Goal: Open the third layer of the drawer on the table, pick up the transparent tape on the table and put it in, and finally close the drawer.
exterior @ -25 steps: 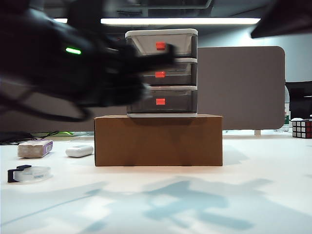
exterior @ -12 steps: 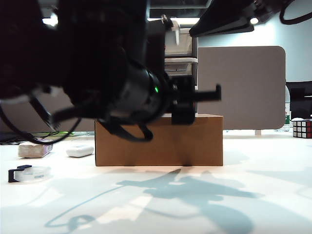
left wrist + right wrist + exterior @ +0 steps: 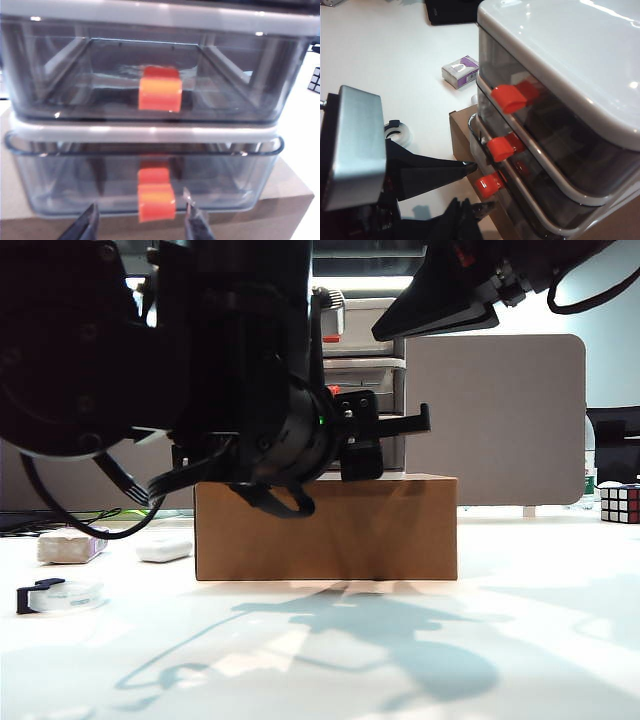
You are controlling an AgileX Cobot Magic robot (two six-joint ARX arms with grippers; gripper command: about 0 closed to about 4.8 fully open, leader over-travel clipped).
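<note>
Looks like an office or robotics lab. A plain white table [image 3: 540, 640] is backed by a grey partition panel [image 3: 495, 420], a long ceiling strip light [image 3: 365, 283] is seen overhead, and what's probably a Rubik's cube [image 3: 619, 504] is left at the table's far edge.

drawer [image 3: 150, 131]: glossy pale plastic frame, smoky translucent trays
third layer [image 3: 75, 185]: smooth see-through plastic, orange-red tab
cardboard box [image 3: 330, 530]: matt brown card
table [image 3: 520, 620]: smooth white, slight sheen
</note>
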